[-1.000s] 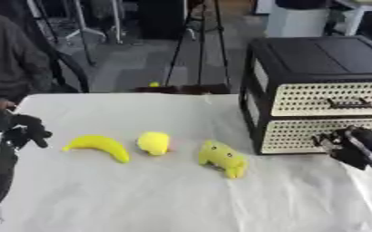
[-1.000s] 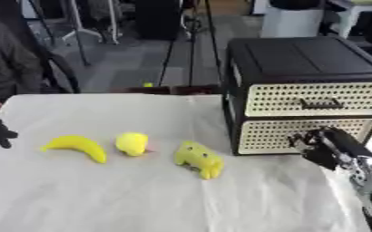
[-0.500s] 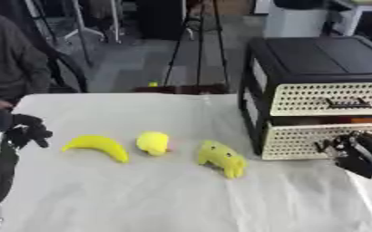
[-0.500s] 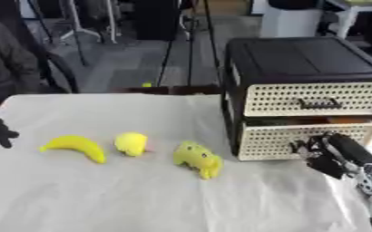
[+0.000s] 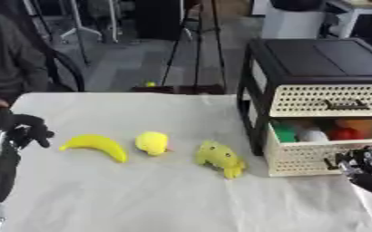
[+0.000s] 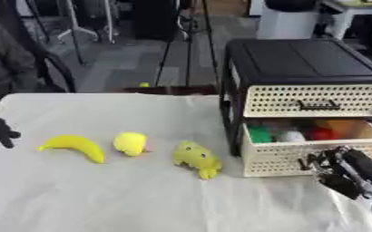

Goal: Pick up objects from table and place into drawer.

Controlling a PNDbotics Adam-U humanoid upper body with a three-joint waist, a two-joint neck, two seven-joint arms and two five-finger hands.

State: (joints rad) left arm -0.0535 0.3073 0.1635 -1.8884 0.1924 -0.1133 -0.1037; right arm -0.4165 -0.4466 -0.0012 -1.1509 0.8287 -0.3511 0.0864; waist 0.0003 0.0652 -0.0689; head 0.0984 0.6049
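Observation:
Three yellow things lie in a row on the white table: a banana (image 5: 95, 146), a small round toy (image 5: 152, 142) and a plush animal (image 5: 219, 157). To their right stands a black drawer unit (image 6: 300, 59) with two cream perforated drawers. The upper drawer (image 6: 312, 99) is closed. The lower drawer (image 6: 288, 156) is pulled out, and green, white, red and orange items show inside. My right hand (image 6: 338, 174) is at that drawer's front, fingers curled on its handle. My left hand (image 5: 14, 129) rests at the left edge with fingers curled, holding nothing.
The white tablecloth (image 5: 141, 195) spreads wide in front of the toys. Behind the table's far edge there are a person in dark clothes at the left, stand legs, and a small yellow ball (image 5: 150, 84) on the floor.
The lower drawer has slid out toward me with my right hand on its handle, and its contents now show. The left hand and the toys have stayed put.

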